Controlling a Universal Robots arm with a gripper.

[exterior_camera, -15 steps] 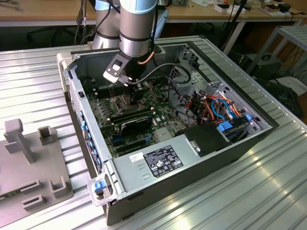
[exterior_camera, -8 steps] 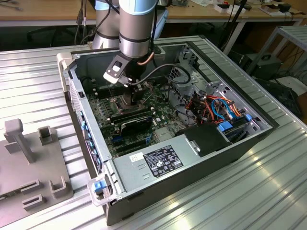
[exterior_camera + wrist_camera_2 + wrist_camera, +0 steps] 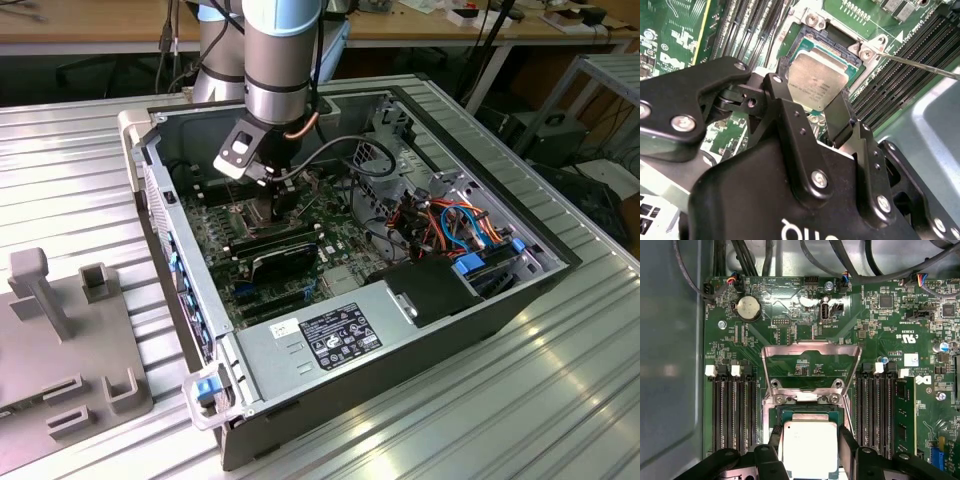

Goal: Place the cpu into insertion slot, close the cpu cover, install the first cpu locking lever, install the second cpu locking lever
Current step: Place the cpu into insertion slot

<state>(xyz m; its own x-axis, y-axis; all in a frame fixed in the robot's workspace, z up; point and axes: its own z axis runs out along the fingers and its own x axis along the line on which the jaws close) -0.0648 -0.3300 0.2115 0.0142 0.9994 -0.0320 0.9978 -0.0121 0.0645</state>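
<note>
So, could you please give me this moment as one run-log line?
pincer: shut on chip | chip: over socket | cover: open

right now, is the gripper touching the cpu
Touching. In the second wrist view the gripper has its fingers pressed against opposite edges of the cpu, with no gap on either side.

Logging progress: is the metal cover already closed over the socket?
No; in the first wrist view the cover is flipped open off the socket, the chip held between the fingers.
</note>
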